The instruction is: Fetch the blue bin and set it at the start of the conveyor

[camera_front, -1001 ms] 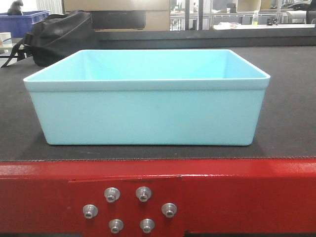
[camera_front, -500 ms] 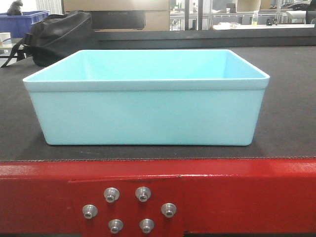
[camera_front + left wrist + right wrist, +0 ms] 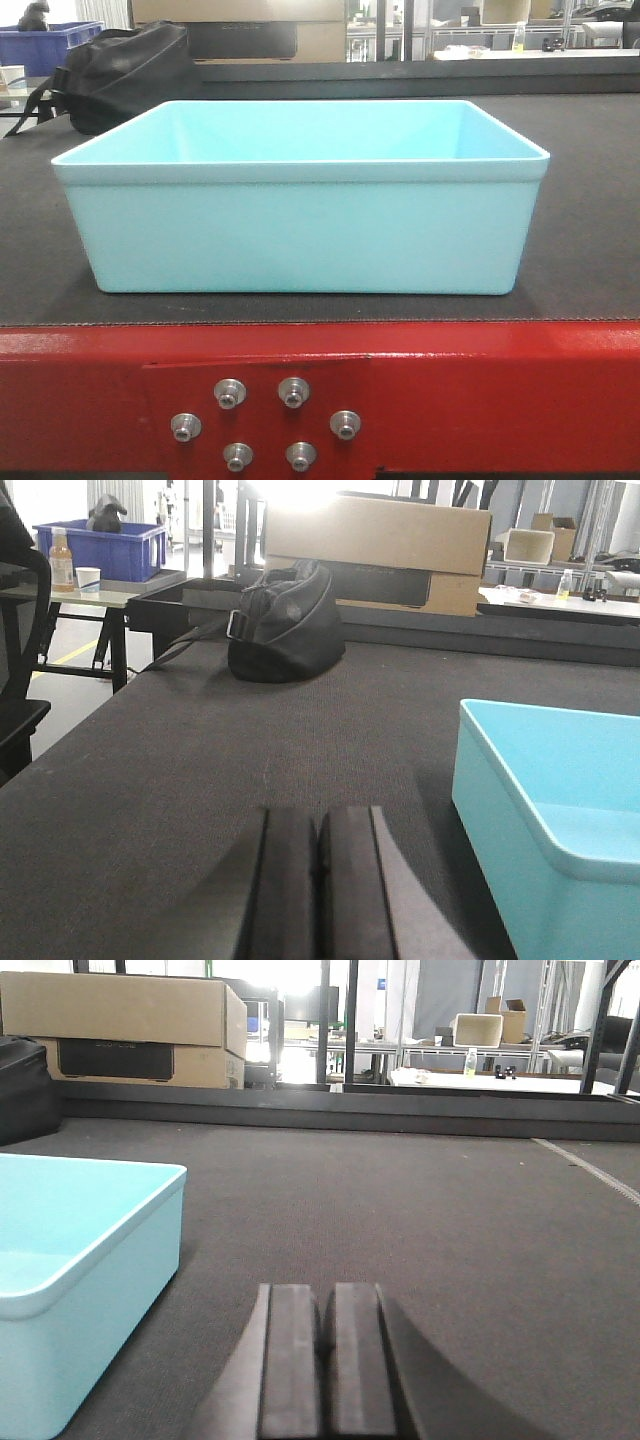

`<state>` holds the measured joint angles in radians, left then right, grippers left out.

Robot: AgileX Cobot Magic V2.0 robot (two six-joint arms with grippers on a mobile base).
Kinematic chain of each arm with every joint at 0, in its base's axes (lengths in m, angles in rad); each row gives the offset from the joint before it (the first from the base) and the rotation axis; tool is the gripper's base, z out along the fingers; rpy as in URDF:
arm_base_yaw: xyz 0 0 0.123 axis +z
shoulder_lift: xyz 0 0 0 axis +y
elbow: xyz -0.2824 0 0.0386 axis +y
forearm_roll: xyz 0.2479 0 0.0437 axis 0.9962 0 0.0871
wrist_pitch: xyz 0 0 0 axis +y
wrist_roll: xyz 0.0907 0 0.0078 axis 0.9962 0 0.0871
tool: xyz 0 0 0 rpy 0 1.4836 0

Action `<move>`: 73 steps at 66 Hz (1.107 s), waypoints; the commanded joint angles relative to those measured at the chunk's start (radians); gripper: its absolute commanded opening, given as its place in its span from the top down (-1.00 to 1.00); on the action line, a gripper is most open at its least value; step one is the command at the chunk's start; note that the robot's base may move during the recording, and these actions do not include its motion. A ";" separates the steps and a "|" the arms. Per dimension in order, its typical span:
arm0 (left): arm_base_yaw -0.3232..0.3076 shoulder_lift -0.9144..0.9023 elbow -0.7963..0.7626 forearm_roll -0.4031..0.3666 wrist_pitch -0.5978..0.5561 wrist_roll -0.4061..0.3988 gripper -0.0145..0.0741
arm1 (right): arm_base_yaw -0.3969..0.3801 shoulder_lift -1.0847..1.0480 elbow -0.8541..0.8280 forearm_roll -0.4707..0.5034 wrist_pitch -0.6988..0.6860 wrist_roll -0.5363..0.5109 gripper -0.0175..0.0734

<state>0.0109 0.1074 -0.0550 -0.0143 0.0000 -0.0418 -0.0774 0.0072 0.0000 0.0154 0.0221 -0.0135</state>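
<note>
The blue bin (image 3: 300,195) is a pale cyan tub, empty, standing upright on the dark belt of the conveyor start (image 3: 580,250), just behind the red frame plate (image 3: 480,390) with its silver bolts. In the left wrist view the blue bin (image 3: 550,810) is at the right, apart from my left gripper (image 3: 320,815), whose jaws are pressed together with nothing between them. In the right wrist view the blue bin (image 3: 80,1250) is at the left, and my right gripper (image 3: 328,1290) is shut and empty beside it. Neither gripper shows in the front view.
A black bag (image 3: 120,75) lies on the belt behind the bin at the left. Cardboard boxes (image 3: 370,550) stand beyond the belt's far edge. A dark blue crate (image 3: 100,545) sits on a side table at the far left.
The view shifts a few pixels between frames, so the bin appears slightly further right. Otherwise nothing has moved.
</note>
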 commanded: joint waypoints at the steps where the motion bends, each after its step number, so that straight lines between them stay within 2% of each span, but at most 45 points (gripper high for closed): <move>1: 0.003 -0.062 0.032 0.014 -0.017 0.006 0.92 | -0.007 -0.007 0.000 0.000 -0.012 -0.007 0.98; 14: 0.001 -0.107 0.055 0.025 -0.007 0.006 0.92 | -0.007 -0.007 0.000 0.000 -0.012 -0.007 0.98; 26: -0.038 -0.107 0.055 0.025 0.033 0.006 0.92 | -0.007 -0.007 0.000 0.000 -0.012 -0.007 0.98; 33: -0.041 -0.107 0.055 0.025 0.028 0.006 0.92 | -0.007 -0.007 0.000 0.000 -0.012 -0.007 0.98; 52: 0.006 -0.107 0.055 0.025 0.011 0.006 0.92 | -0.007 -0.007 0.000 0.000 -0.012 -0.007 0.98; 73: 0.006 -0.107 0.055 0.025 0.011 0.006 0.92 | -0.007 -0.007 0.000 0.000 -0.012 -0.007 0.98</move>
<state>0.0114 0.0051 0.0020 0.0000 0.0324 -0.0377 -0.0774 0.0072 0.0004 0.0154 0.0233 -0.0135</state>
